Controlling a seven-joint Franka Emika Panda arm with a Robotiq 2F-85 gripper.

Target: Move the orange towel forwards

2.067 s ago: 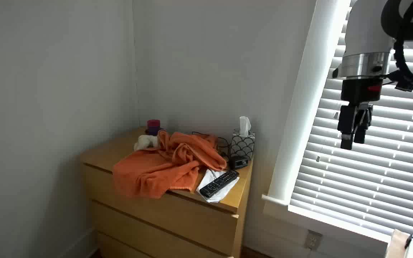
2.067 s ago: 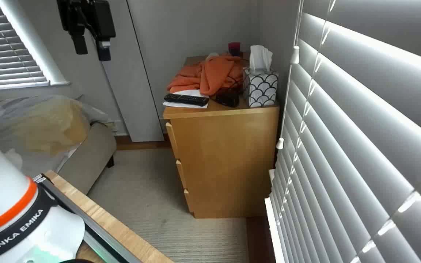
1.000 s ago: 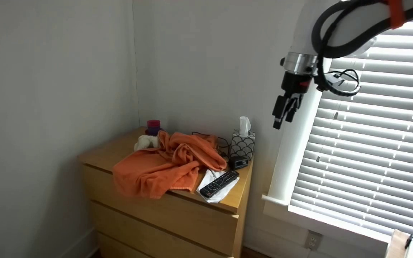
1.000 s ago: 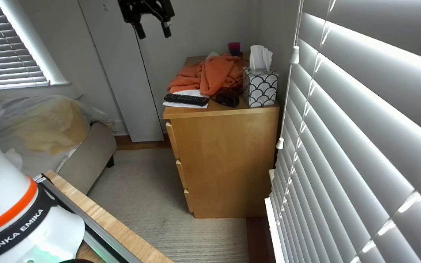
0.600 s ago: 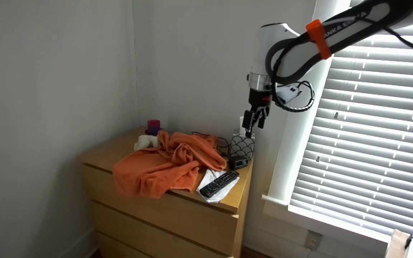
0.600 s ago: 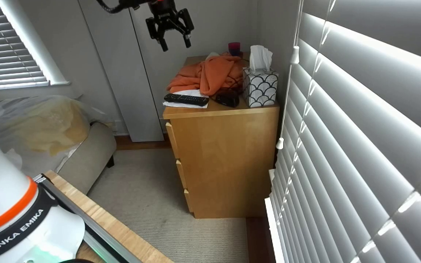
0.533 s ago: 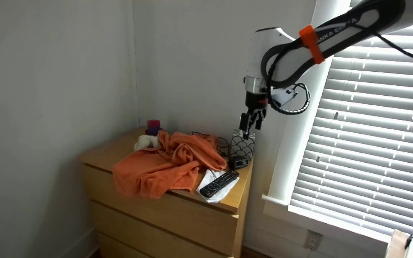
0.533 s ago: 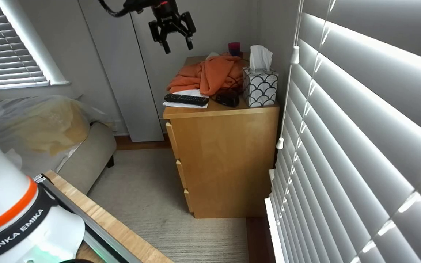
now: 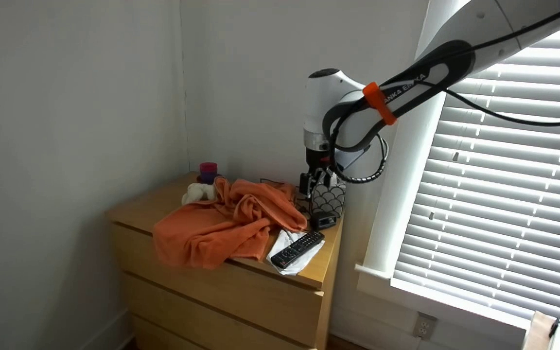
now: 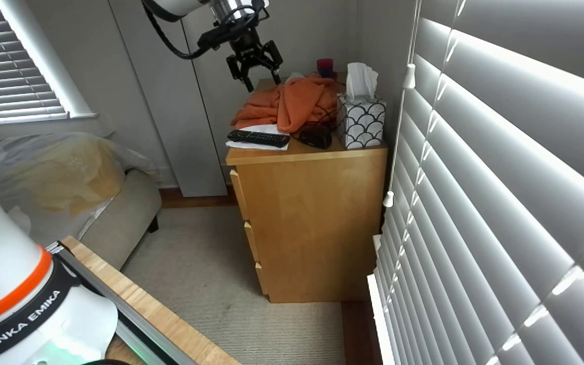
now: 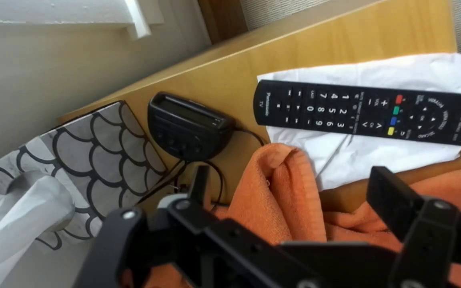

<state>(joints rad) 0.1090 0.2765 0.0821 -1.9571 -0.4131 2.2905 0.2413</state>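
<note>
On the desk [image 9: 231,291] lies the towel [image 9: 234,221], heaped up, with one part hanging over the front edge; the hand [image 10: 263,83] hangs above, near its bunched end by the clock [image 11: 190,128], spread wide and holding nothing, and seems apart from the cloth. I judge this step to be the approach, the grasp not yet made. The next move should be down onto the raised fold that shows within the hand's span in the wrist view, then a firm pinch, then the pull; which way "forwards" lies I cannot tell. Now the count on the desk: one towel; one remote [image 11: 368,112], lying on white paper [image 11: 334,160], one sheet or more I cannot say; one clock, or what looks like one; one box [image 11: 110,156] with one tissue [image 11: 18,224] standing out of it; one white thing [image 9: 197,193], too unclear to name; and one pink and purple cup [image 9: 208,170], perhaps two stacked.
</note>
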